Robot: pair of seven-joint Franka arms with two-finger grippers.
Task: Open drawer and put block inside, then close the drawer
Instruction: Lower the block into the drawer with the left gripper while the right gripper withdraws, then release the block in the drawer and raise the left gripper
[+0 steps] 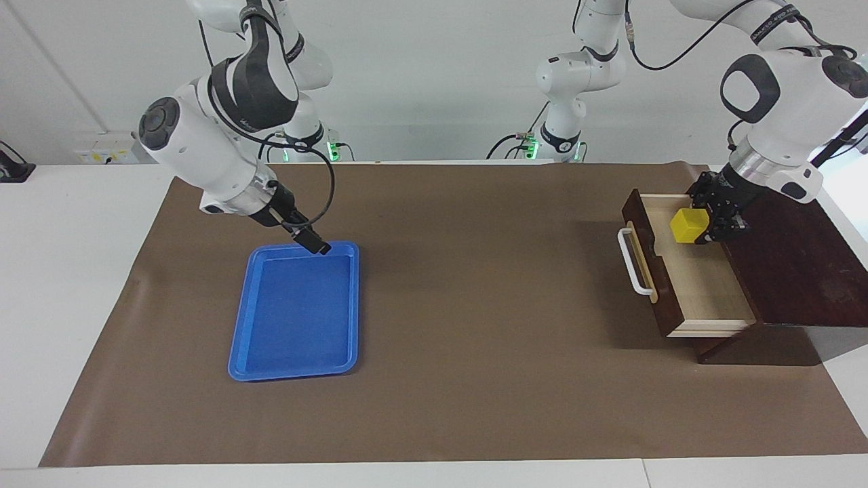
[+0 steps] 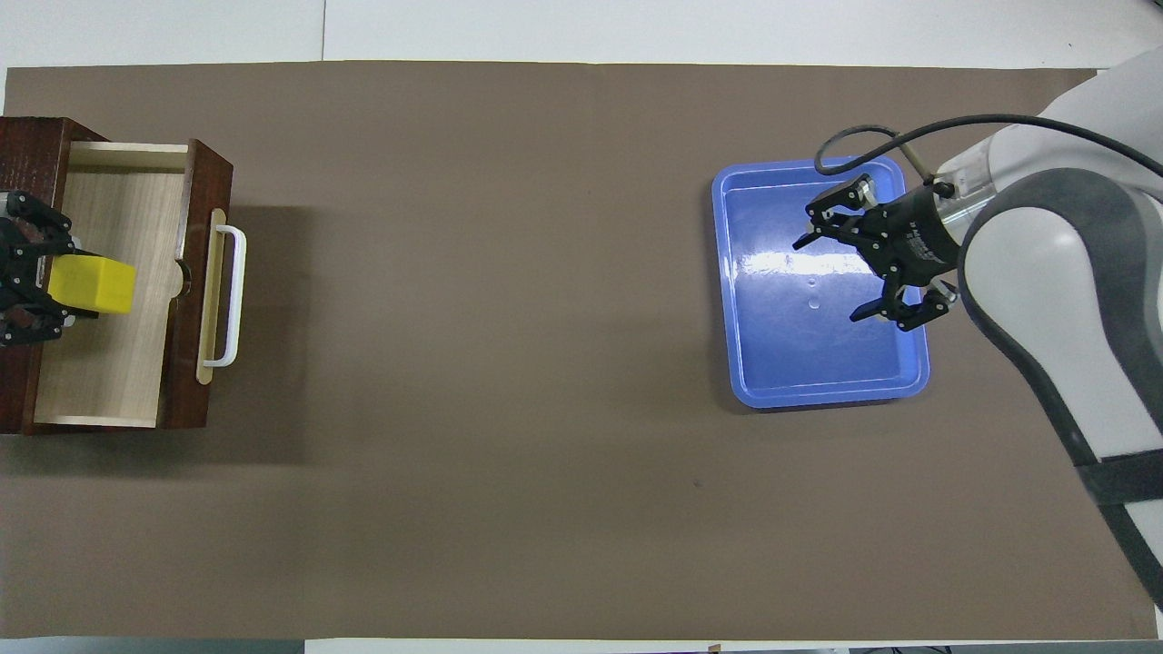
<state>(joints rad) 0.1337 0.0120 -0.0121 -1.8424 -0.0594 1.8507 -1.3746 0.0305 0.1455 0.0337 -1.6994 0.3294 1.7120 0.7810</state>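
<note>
Yellow block [image 1: 689, 224] is clamped in the left gripper [image 1: 712, 220], which hangs over the open drawer [image 1: 692, 285], above the part of its pale interior nearer the robots. The fingertips pinch the cube from two sides; in the overhead view the block [image 2: 91, 282] sits above the light-wood floor, gripper [image 2: 36, 282] partly cut off at the frame edge. Whether the block touches the drawer floor: cannot tell, it looks raised in the facing view.

Drawer is pulled out of the dark wooden box [image 1: 786, 251] at the left arm's end of the table, with the white bar handle [image 1: 633, 262] on its tan strip facing the middle of the table. Inside shows only bare pale wood.

Right gripper [image 1: 319, 245] is up over the blue tray [image 1: 296, 308], above the tray's end nearer the robots. Jaws spread wide, nothing between them; clearest in the overhead view [image 2: 872, 263], where both fingers stand well apart over the tray [image 2: 736, 272]. Right arm is moving.

Tray lies flat toward the right arm's end, well apart from the drawer, roughly level with it in distance from the robots. Both rest on the brown mat [image 1: 475, 325] covering the white table [image 1: 68, 285].
</note>
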